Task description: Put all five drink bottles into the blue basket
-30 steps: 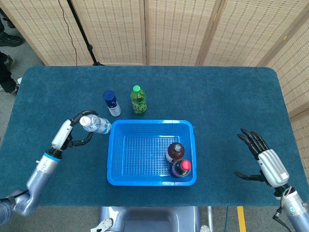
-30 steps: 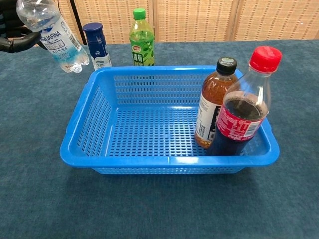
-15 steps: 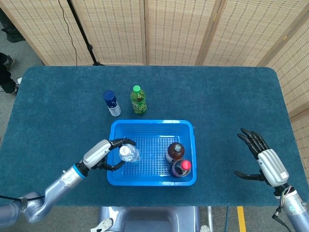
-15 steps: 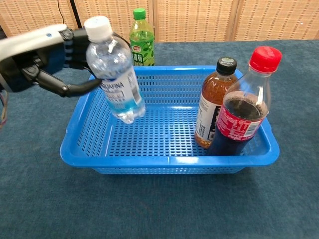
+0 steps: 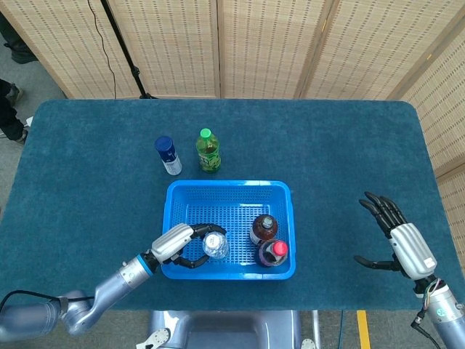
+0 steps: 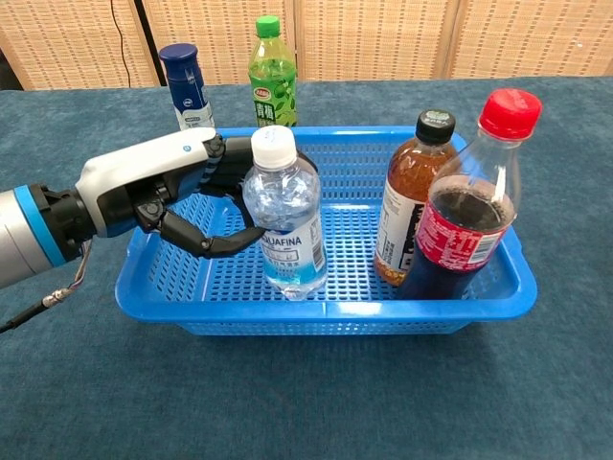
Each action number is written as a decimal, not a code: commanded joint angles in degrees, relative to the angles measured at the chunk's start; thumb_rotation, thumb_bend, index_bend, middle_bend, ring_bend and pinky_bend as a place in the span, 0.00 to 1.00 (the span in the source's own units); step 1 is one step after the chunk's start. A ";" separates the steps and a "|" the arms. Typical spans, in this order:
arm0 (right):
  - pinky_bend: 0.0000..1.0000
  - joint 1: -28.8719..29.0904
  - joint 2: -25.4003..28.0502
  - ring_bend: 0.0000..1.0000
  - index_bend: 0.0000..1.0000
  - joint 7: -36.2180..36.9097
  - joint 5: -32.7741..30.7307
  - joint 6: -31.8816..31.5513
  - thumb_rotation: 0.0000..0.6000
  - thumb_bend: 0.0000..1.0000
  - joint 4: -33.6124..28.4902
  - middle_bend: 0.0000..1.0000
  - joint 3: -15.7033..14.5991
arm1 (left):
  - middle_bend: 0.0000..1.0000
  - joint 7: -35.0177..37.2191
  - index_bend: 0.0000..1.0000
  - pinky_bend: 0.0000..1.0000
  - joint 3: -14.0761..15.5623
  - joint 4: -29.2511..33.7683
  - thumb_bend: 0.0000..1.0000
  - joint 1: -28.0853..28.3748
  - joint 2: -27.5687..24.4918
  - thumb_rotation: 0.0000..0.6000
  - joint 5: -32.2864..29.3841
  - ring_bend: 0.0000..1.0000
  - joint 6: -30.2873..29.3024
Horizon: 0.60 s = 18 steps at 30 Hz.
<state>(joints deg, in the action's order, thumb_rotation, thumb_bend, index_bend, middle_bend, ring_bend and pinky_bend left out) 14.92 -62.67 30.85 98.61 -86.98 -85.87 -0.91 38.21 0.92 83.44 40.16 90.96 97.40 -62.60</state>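
Note:
My left hand [image 5: 182,246] [image 6: 163,196] holds a clear water bottle [image 5: 215,245] [image 6: 284,225] upright inside the blue basket [image 5: 182,193] [image 6: 326,311], near its front wall. An amber bottle [image 5: 263,227] [image 6: 413,196] and a red-capped cola bottle [image 5: 274,252] [image 6: 468,206] stand in the basket's right side. Behind the basket on the table stand a blue-capped bottle [image 5: 168,155] [image 6: 187,85] and a green tea bottle [image 5: 208,150] [image 6: 272,72]. Far to the right my right hand [image 5: 398,238] hovers open, holding nothing.
The table [image 5: 349,153] is covered with dark blue cloth. Woven screens [image 5: 254,43] stand behind its far edge, and a dark stand pole [image 5: 123,47] leans at the back left.
My left hand has carried the water bottle from outside the basket's left edge into it, lowering it upright near the front. The right hand has stayed in place.

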 commanded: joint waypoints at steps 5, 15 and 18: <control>0.00 -0.02 -0.01 0.00 0.00 -0.15 0.14 0.17 1.00 0.00 -0.07 0.00 -0.03 | 0.24 -1.19 0.32 0.40 1.35 -0.51 0.43 0.83 0.41 1.00 -0.31 0.23 1.87; 0.00 -0.28 0.16 0.00 0.00 -0.07 0.44 -0.45 1.00 0.00 -0.20 0.00 0.08 | 0.00 -0.13 0.01 0.00 3.03 1.15 0.24 1.91 -3.27 1.00 -0.08 0.00 2.98; 0.00 -0.37 0.21 0.00 0.00 -0.12 0.63 -0.66 1.00 0.00 -0.28 0.00 0.06 | 0.00 0.31 0.00 0.00 3.29 2.04 0.21 1.12 -4.53 1.00 0.73 0.00 0.39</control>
<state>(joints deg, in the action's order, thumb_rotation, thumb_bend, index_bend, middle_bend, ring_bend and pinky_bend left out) 14.56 -62.47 30.75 99.23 -87.65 -86.15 -0.85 38.19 3.96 84.87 41.76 87.18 97.64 -60.85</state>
